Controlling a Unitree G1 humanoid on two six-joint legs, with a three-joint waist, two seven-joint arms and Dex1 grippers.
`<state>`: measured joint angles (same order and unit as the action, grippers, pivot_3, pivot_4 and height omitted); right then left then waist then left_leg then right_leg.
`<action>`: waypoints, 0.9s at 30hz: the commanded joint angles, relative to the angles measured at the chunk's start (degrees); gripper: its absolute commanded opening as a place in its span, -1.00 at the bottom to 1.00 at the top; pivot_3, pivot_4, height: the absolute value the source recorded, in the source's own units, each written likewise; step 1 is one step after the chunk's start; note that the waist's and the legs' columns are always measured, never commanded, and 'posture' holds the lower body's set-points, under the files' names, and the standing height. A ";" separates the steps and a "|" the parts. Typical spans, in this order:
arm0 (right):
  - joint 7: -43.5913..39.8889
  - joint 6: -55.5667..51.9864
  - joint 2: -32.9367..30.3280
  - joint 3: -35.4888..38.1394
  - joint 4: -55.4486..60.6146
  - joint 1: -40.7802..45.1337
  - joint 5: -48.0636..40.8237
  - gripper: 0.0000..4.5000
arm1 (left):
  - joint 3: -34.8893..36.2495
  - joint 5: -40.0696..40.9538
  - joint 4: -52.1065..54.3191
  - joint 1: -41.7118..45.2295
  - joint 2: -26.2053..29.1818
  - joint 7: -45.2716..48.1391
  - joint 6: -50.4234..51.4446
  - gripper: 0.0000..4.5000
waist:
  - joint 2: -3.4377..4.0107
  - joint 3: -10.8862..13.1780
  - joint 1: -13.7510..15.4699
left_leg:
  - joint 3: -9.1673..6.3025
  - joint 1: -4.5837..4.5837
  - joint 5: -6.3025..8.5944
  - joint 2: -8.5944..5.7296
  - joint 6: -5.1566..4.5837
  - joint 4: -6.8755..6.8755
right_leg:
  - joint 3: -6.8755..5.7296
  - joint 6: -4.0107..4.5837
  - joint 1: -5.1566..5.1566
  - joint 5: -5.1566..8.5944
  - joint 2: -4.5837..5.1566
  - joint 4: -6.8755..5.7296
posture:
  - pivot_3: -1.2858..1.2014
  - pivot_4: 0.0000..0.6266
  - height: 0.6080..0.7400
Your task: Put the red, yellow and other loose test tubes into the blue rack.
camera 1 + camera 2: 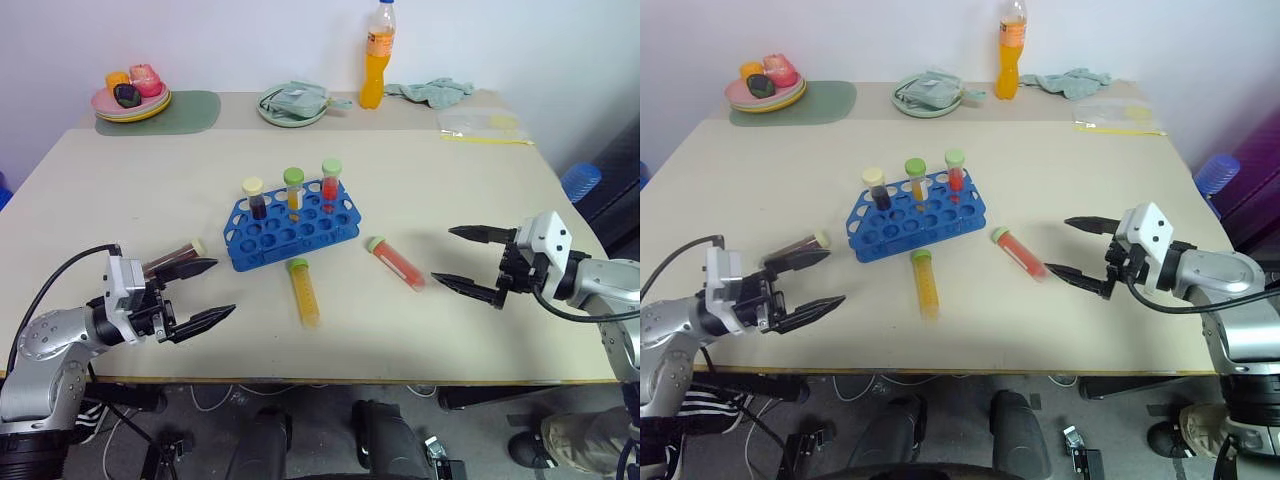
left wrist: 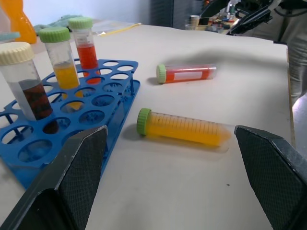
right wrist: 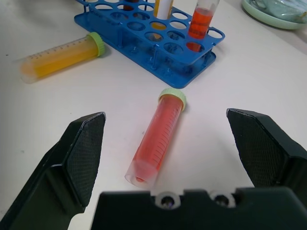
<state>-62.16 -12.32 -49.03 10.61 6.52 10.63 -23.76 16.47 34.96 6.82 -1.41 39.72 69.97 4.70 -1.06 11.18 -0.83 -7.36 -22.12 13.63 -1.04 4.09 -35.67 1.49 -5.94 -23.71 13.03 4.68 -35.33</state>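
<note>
- Three capped tubes already stand upright in the blue rack (image 1: 291, 224), at the middle of the head view, all in the second row from its far edge: a cream-capped dark tube (image 1: 255, 198), a green-capped yellow tube (image 1: 293, 188) and a green-capped red tube (image 1: 330, 181).
- Most of the rack's holes are open, so I judge there is room for everything left.
- Three tubes lie loose on the tan table (image 1: 480, 210). By my count the job is about half done.
- First, the loose yellow tube (image 1: 304, 291) lies flat just below the rack, its green cap toward the rack, close to it but not touching.
- Second, the loose red tube (image 1: 396, 262) lies flat to the lower right of the rack, cap pointing up-left toward it, clear of both the rack and the yellow one.
- Third, a dark brownish tube (image 1: 174, 257) with a cream cap lies at the left, just beside my left gripper's upper finger; I cannot tell whether they touch.
- My left gripper (image 1: 205, 292), lower left, has its fingers spread wide and holds nothing; it faces the yellow tube.
- My right gripper (image 1: 462, 258), at the right, is likewise spread wide and empty, lined up on the red tube, which lies between its fingers in the wrist view but well ahead of them.
- No loose tube is lifted yet; I judge the next step to be a pick, probably the red tube.
</note>
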 commanded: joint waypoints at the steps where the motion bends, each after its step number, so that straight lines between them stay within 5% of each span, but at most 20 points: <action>1: 0.49 0.79 -0.83 2.10 0.92 0.85 -0.23 1.00 | -0.13 -0.13 0.20 1.74 0.31 0.15 -0.53 0.94 | 0.00 0.00 0.00 | 0.00 0.00 0.00 0.00 0.00 0.00 | 0.00 0.00 0.00 0.00 0.00 0.00 | 0.03 -0.52 1.00; 6: 4.40 1.19 0.62 1.42 1.36 1.97 1.70 1.00 | 0.79 0.45 -0.08 1.65 0.60 0.48 -0.29 0.94 | 0.00 0.00 -0.12 | 0.00 0.00 0.00 0.00 0.00 0.00 | 0.00 0.00 0.00 0.00 0.00 0.00 | 0.03 -0.52 1.00; 11: 9.61 -12.28 -0.09 0.25 5.84 6.95 -1.29 1.00 | 1.93 2.30 -0.58 5.30 1.14 -0.36 1.69 0.94 | 0.01 0.01 -0.05 | -0.01 0.01 0.00 0.00 0.00 -0.01 | 0.00 0.00 -0.01 0.00 0.00 -0.03 | 0.03 -0.52 1.00; 19: 26.55 -44.08 2.74 -6.62 16.32 17.84 -3.18 1.00 | 1.89 2.25 0.40 3.65 0.16 -1.80 3.44 0.94 | 0.02 0.00 0.05 | -0.03 -0.06 0.00 0.00 -0.01 0.10 | 0.00 0.01 -0.10 0.00 -0.01 0.01 | 0.03 -0.52 1.00; 27: 28.93 -78.52 1.81 -15.12 12.85 34.42 -10.91 1.00 | 2.58 1.76 2.13 2.04 0.87 -0.69 2.72 0.94 | 0.02 0.00 -0.41 | -0.02 -0.26 0.00 0.00 -0.01 -0.03 | 0.00 0.04 -0.31 -0.02 -0.01 -0.02 | 0.03 -0.52 1.00</action>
<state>-34.06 -85.42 -46.82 -3.14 21.39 42.74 -32.88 17.38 35.68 6.41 1.75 39.82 69.08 7.98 -1.04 11.18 -1.24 -7.39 -22.36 13.63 -1.03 4.08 -35.65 1.49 -5.89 -24.03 13.00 4.67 -35.35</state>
